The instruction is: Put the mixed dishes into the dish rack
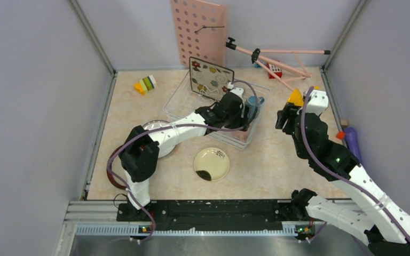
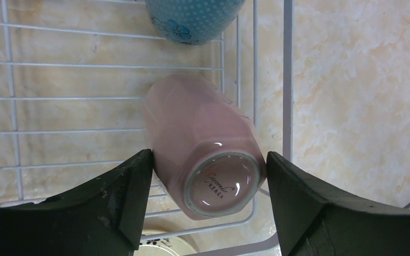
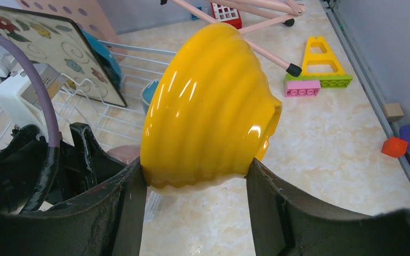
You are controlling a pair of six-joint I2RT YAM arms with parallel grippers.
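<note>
The left tool point(image 2: 209, 156) is down inside the dish rack point(image 2: 287, 80) at its right end, its two fingers either side of the pink cup point(image 2: 192, 128); the cup lies tilted over on the wires with its stamped base towards the wrist camera, close to the rack's corner and just short of the blue dotted cup point(image 2: 192, 18); the left finger seems to touch the cup's wall and the right finger sits right at its base, but I cannot tell whether they are pressing or merely flanking it. The right tool point(image 3: 195, 165) is clamped across the orange-yellow bowl point(image 3: 208, 101), which hangs in the air beside the rack's right edge, above the surface point(image 1: 277, 160); the square flowered plate point(image 1: 211, 78) stands upright at the rack's far end, and the cream plate with a black blotch point(image 1: 212, 164) lies outside the rack on the surface. The risks, as I judge them: the pink cup is glossy, faceted and leaning, so a squeeze near its base could make it squirt out or roll into the blue cup, and a careless withdrawal could nudge it the same way; the bowl is held by the fingertips alone, so a quick swing might let it pivot or slip; both arms crowd the same end of the rack, so bringing the bowl in too early could strike the left wrist or snag its cable.
</note>
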